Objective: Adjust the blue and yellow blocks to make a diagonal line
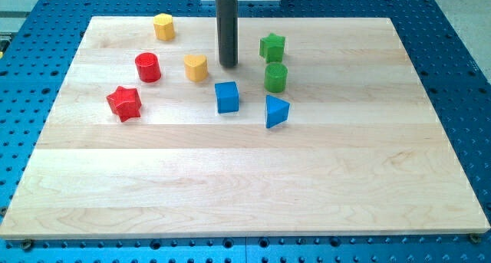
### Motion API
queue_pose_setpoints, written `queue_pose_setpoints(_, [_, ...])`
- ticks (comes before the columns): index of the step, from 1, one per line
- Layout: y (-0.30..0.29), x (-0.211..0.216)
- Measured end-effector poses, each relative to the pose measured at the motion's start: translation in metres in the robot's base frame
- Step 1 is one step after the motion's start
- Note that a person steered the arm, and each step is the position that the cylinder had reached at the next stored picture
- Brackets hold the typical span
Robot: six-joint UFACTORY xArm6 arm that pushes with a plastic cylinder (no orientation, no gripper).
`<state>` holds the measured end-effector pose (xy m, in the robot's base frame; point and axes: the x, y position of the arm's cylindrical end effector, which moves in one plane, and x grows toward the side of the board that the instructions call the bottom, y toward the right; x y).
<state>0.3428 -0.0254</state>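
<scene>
My tip [228, 65] is seen bare, nothing held, with the yellow heart-shaped block [196, 67] at 9 o'clock, blue cube [226, 96] at 6, blue triangular block [276, 111] at 4.

I count eight blocks on the surface [245, 186]. Two are yellow: a yellow hexagon [163, 26] and a yellow heart [196, 67]. Two are red: a red cylinder [147, 67] and a red star [124, 103]. Two are green: a green star [272, 47] and a green cylinder [276, 77]. Two are blue: a blue cube [226, 96] and a blue triangle [276, 111]. So I have four colours, two blocks of each, and one surface.
</scene>
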Motion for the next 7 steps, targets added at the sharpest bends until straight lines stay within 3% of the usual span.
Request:
queue_pose_setpoints(2, [-0.057, 0.055])
queue_pose_setpoints(3, [-0.030, 0.099])
queue_pose_setpoints(5, [-0.017, 0.087])
queue_pose_setpoints(6, [-0.021, 0.106])
queue_pose_setpoints(7, [-0.017, 0.176])
